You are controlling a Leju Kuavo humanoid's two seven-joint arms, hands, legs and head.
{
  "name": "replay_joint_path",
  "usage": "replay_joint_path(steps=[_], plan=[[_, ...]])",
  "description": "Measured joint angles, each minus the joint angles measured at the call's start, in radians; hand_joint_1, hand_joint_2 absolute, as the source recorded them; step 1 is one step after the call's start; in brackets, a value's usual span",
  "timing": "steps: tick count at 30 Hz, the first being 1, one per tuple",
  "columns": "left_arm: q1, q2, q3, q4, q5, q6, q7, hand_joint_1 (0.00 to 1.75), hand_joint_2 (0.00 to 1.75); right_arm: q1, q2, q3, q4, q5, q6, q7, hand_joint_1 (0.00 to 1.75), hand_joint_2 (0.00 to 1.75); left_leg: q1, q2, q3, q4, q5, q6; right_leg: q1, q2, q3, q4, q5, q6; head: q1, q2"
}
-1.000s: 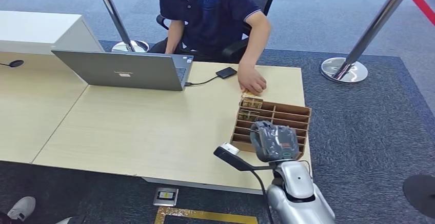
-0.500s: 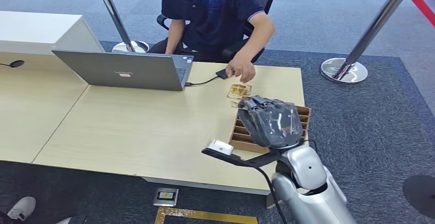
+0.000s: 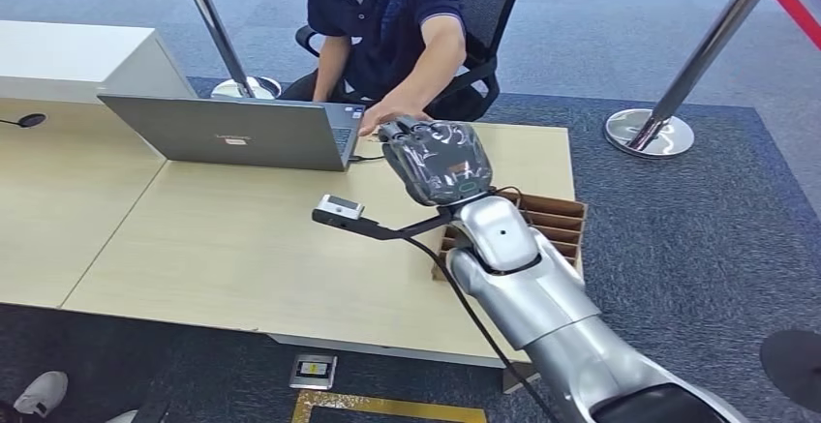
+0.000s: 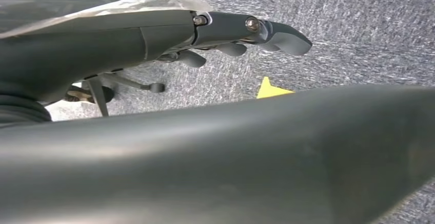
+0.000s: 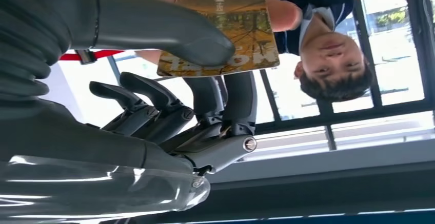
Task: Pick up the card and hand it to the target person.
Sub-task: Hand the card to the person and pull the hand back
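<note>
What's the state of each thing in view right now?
card: pinched by the right robot hand, with the person's hand at its far edge
left robot hand: holds nothing, hanging over the carpet
laptop: lid open
compartment box: on the table, partly hidden by the arm

Open grey laptop [image 3: 237, 133] on the table [image 3: 194, 239] — stanchion [image 3: 668, 104] behind.

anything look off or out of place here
Nothing stands out. The right hand is raised over the table, pinching the card between thumb and fingers, and the person's hand reaches toward it. The laptop and the cardboard organizer sit squarely on the table.
</note>
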Motion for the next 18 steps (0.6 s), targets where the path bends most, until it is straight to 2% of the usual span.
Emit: replay_joint_path(steps=[11,15,16,18], plan=[[0.000,0.002,0.013,-0.001,0.013,0.006,0.006,0.00,0.00,-0.015,0.018,-0.007,0.016,-0.003,0.011,0.008,1.75,1.75,0.000,0.000,-0.002,0.000,0.001,0.000,0.000,0.000,-0.002,0.000,0.001,0.000,0.000,0.000],[0.001,-0.001,0.026,-0.002,0.025,0.011,0.005,0.00,0.00,0.011,0.019,-0.067,-0.018,-0.096,-0.015,0.006,0.03,1.75,0.000,0.000,-0.001,0.000,0.000,0.000,0.000,-0.001,-0.001,0.000,0.000,0.000,0.000,0.000],[0.001,-0.004,0.033,-0.002,0.032,0.014,0.004,0.00,0.00,0.040,0.019,-0.100,-0.058,-0.160,-0.033,-0.015,0.00,1.75,0.000,-0.001,-0.001,0.000,0.000,0.000,0.000,-0.001,-0.001,0.000,0.000,0.000,0.000,0.000],[0.002,-0.012,0.049,-0.003,0.047,0.020,0.002,0.00,0.00,0.149,0.010,-0.167,-0.210,-0.288,-0.060,-0.072,0.00,0.87,0.000,-0.001,0.000,-0.001,0.000,0.000,0.000,-0.002,0.000,-0.001,0.000,0.000,0.000,0.000]])
